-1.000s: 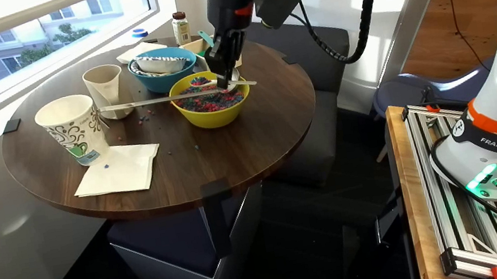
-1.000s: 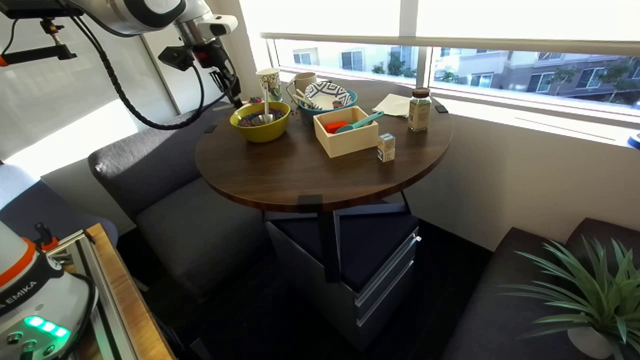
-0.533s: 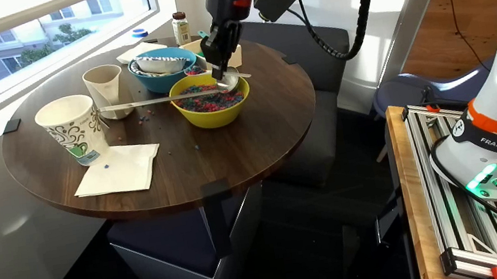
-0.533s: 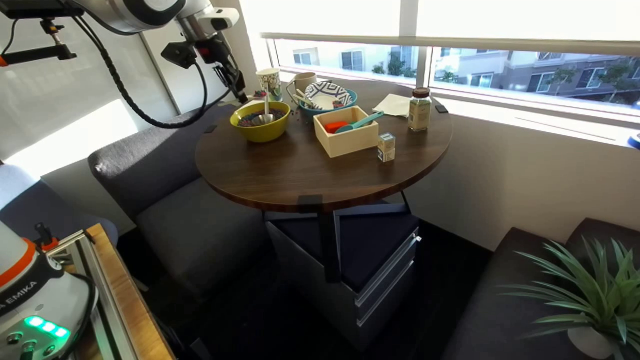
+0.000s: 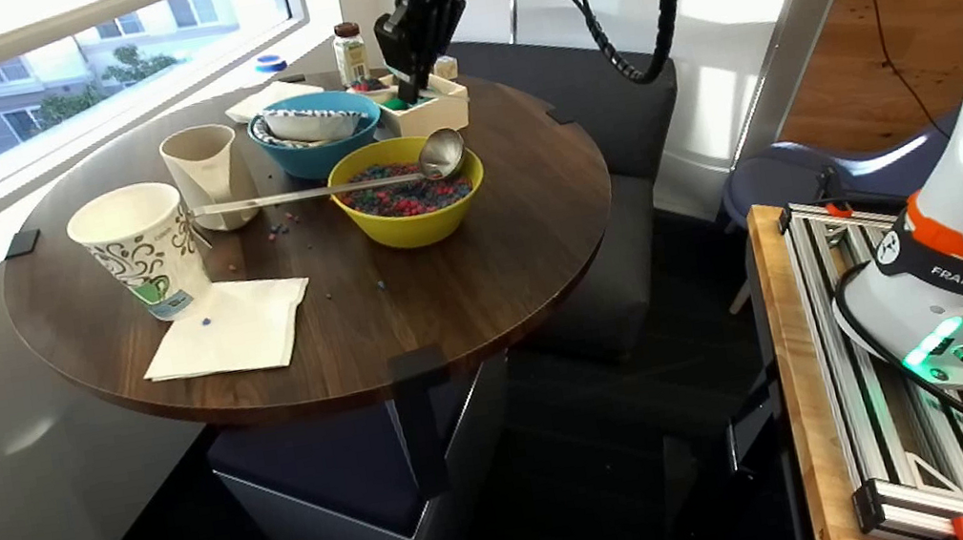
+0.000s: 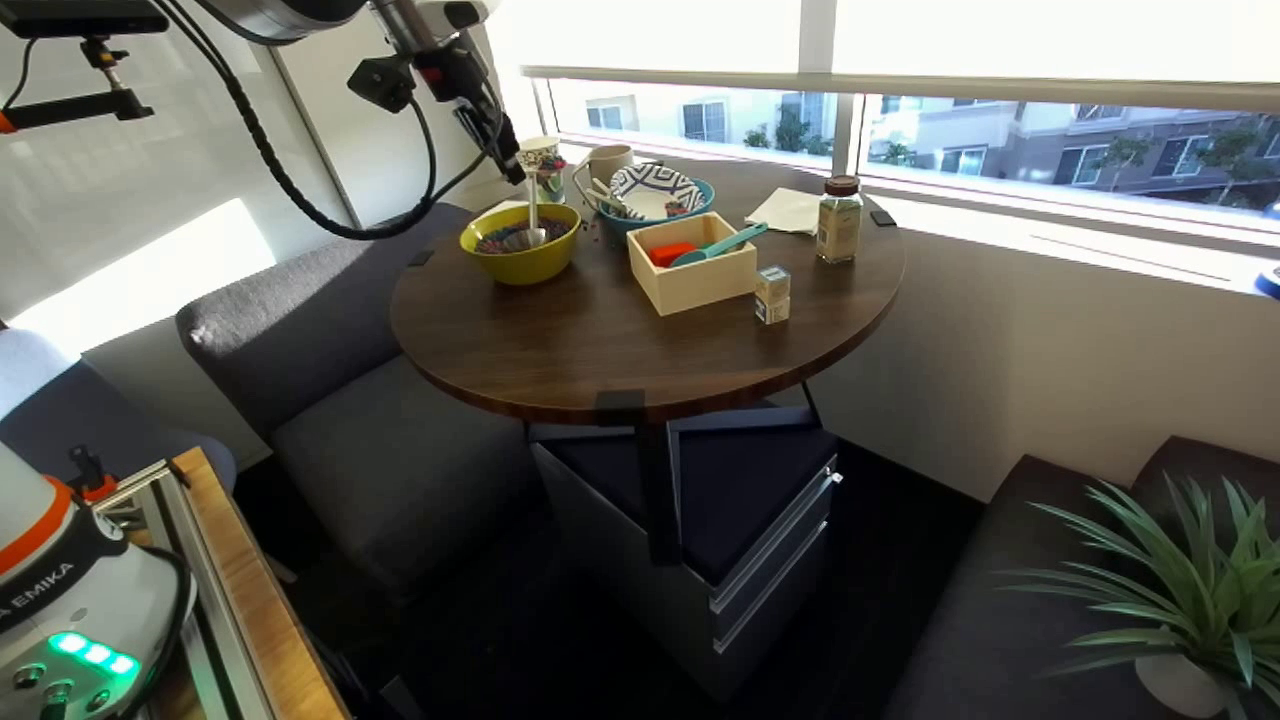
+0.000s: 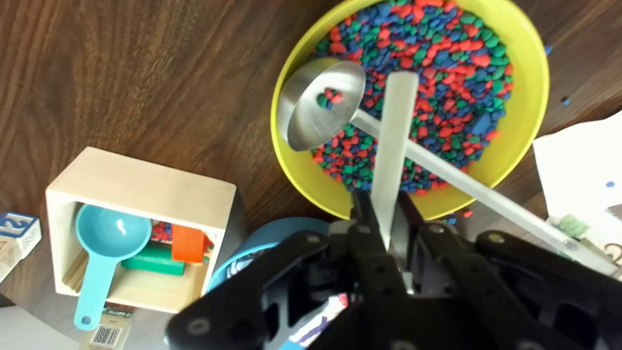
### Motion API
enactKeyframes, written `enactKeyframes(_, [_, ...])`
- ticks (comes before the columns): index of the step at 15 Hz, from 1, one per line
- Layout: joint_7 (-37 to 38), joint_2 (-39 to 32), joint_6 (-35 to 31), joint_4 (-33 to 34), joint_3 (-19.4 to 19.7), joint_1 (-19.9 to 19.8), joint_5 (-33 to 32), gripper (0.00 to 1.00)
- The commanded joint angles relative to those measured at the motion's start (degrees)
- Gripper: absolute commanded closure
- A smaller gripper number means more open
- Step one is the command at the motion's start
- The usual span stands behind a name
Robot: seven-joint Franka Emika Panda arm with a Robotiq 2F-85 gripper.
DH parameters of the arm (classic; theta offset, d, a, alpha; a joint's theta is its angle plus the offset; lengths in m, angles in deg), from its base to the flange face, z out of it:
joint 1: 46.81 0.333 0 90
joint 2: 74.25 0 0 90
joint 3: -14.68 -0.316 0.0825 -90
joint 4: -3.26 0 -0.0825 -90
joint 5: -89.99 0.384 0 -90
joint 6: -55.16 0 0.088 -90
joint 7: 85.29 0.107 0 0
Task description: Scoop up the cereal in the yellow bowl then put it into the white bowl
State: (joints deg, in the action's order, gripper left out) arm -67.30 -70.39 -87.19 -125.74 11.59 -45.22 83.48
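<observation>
My gripper (image 5: 412, 93) is shut on the pale handle of a spoon (image 7: 397, 112) and holds it above the table. The spoon's head carries a heap of cereal (image 5: 365, 85). In the wrist view the spoon's head is hidden behind the gripper (image 7: 383, 197). The yellow bowl (image 5: 410, 235) holds much red, blue and green cereal, and a metal ladle (image 7: 318, 109) rests in it. The white bowl (image 6: 650, 200), with a dark pattern, sits tilted inside a blue bowl (image 5: 314, 156). A little cereal lies in the white bowl. In the wrist view the gripper mostly covers both.
A wooden box (image 6: 690, 290) with a teal scoop (image 7: 112, 233) stands beside the blue bowl. The ladle's handle juts past the yellow bowl towards a mug (image 5: 205, 169) and a paper cup (image 5: 133, 233). A jar (image 6: 838, 225), small blocks (image 6: 772, 295) and napkins (image 5: 232, 329) also stand or lie there.
My gripper has risen away from the yellow bowl with the loaded spoon. It has moved up and left in one exterior view, up and right in the other. The bowls have not moved.
</observation>
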Motion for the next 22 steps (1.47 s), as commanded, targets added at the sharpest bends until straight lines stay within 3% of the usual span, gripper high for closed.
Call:
enactKeyframes(1, [0.16, -3.11, 4.27, 5.70, 0.42, -0.73, -2.07, 0.96])
enactKeyframes(15, [-4.09, -22.08, 16.04, 30.65, 4.43, -0.27, -3.20, 0.96])
enactKeyframes(22, [-4.65, -29.71, 20.07, 39.40, 5.66, 1.62, -6.70, 0.96])
